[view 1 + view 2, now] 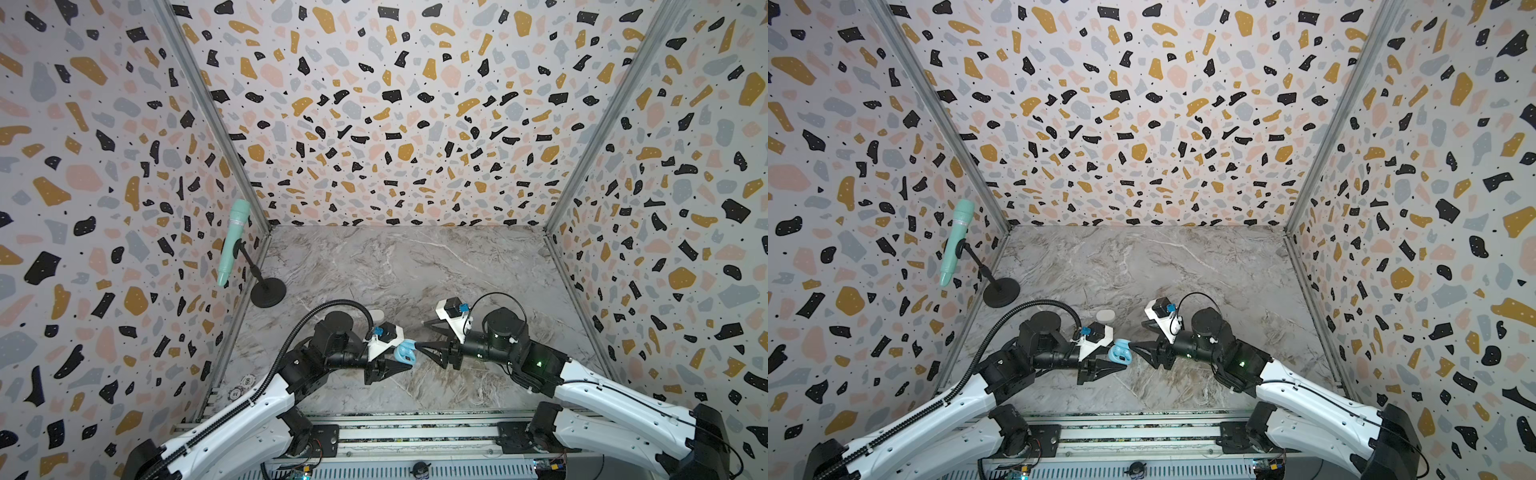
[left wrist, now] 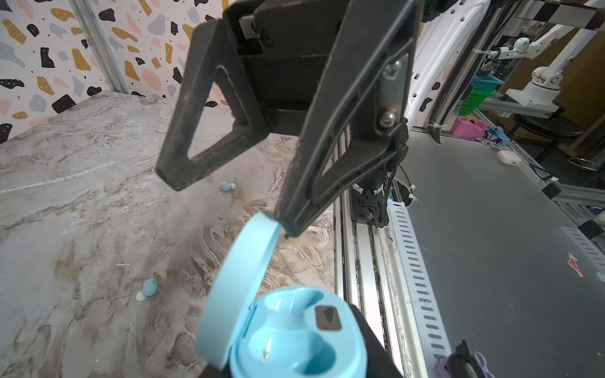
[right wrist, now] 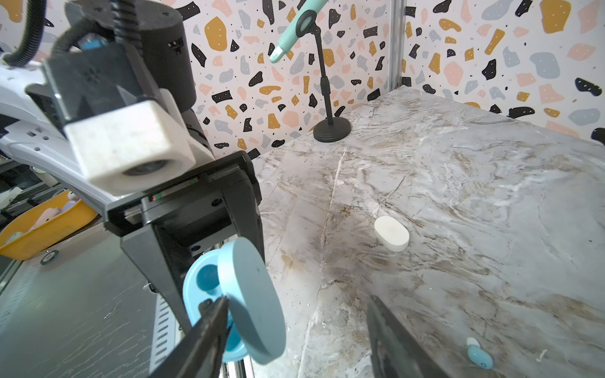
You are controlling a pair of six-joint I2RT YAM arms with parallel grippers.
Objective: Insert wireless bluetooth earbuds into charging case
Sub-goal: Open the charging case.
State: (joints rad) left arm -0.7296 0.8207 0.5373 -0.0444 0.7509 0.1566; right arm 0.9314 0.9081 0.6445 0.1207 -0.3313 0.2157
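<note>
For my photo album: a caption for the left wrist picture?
Open blue case, sockets empty, right gripper at its lid, two blue earbuds loose on the table.

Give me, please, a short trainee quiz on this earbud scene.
1. True or false: the lid of the blue case is shut.
2. What grips that case? A) left claw B) a human hand C) nothing
3. How many blue buds lie on the table in the left wrist view?
Key: 1 false; 2 A; 3 two.
</note>
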